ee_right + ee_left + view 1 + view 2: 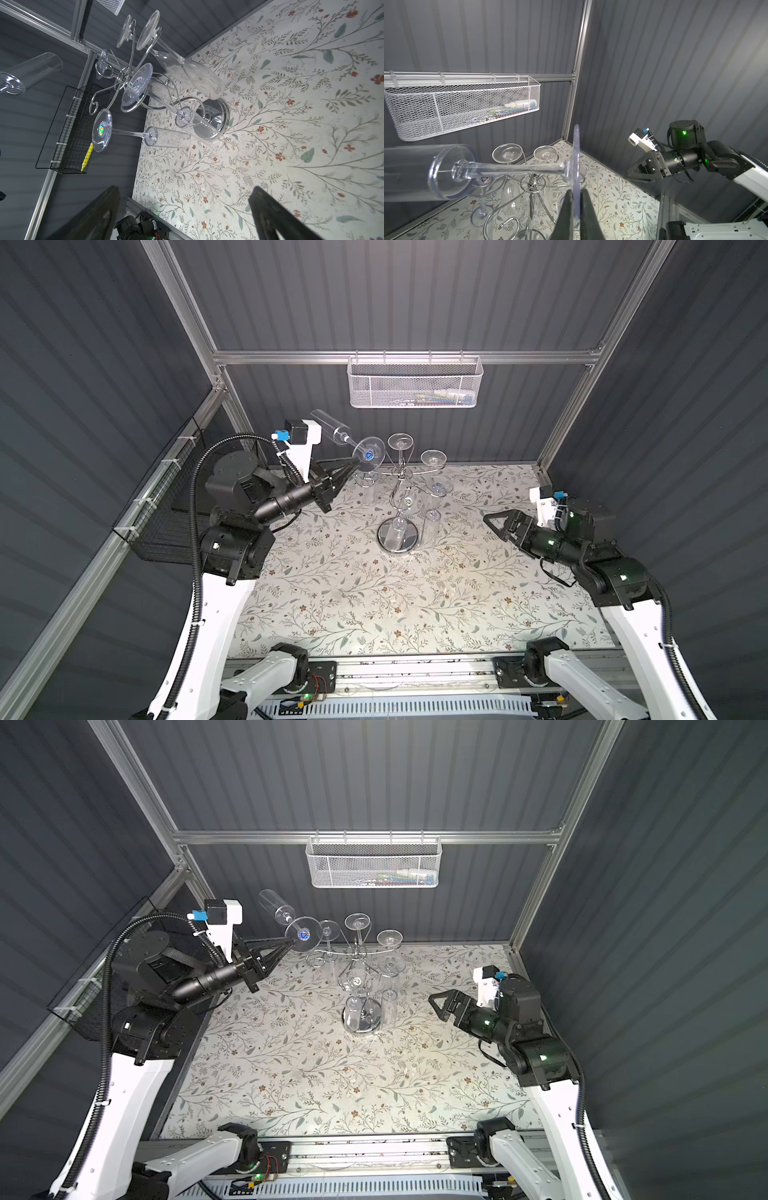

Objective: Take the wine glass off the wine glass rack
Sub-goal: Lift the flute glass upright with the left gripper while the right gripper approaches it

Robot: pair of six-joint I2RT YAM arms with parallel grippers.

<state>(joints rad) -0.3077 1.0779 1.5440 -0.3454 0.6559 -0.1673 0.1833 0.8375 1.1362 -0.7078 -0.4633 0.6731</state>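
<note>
Nearly done: my left claw (353,464) is clamped on the glass (332,430) by its foot, sideways and clear of the rack (402,472); right claw (490,521) apart, empty; set-down remains, I judge.

Dim enclosure — bright tabletop, chrome glare, wide-angle edge bending, soft focus

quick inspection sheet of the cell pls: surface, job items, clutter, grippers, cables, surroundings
surface: floral table cover, rack standing on it
job's things: wine glass held sideways by its foot, up beside the top of the wine glass rack; other glasses hang upside down on the rack
clutter: small things in the white basket, a yellow item in the black one
grippers: left gripper jaws shut on the glass foot; right gripper open, empty, apart from the rack
cables: black conduit along both arms
surroundings: white mesh basket on back rail; black wire basket on left wall
</note>
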